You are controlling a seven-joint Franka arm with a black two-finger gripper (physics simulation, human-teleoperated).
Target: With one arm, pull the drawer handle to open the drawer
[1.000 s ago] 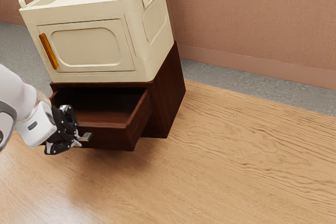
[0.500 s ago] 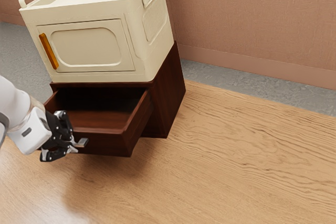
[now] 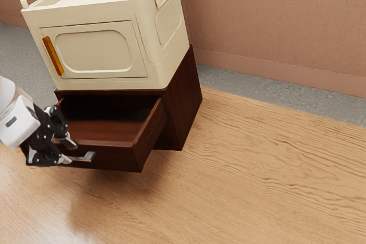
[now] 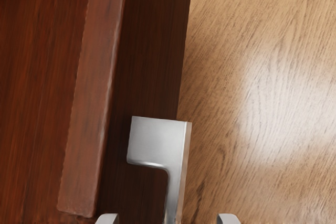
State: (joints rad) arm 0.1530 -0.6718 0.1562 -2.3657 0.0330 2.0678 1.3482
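Back from the drawer (image 3: pixel 117 159), toward the exterior view's left, went the white arm (image 3: pixel 16 123) and its black gripper (image 3: pixel 69 151) since half a second earlier, and the fingers had spread. They stood wide apart, with the drawer's silver handle (image 3: pixel 88 156) reaching into the gap between them but not clamped; the wrist view showed space on both sides of its bar. Compared with one second earlier, the drawer sat slightly farther out.

It was a dark reddish-brown wooden drawer, pulled well open, so its hollow inside could be seen from above. Its handle, a flat, squared metal bar, was fixed to the outside of its front panel. Behind the drawer stood the matching dark cabinet (image 3: pixel 184 104) that it slid out of. Above the drawer, on top of that cabinet, rested a cream-coloured box (image 3: pixel 137 44) with rounded corners, two raised rails on its top and an upright amber handle (image 3: pixel 53 55) on its closed door. Below and beside the drawer spread a light wood-grain tabletop (image 3: pixel 246 170). Farther back than the drawer rose a pinkish-brown wall (image 3: pixel 274 21).
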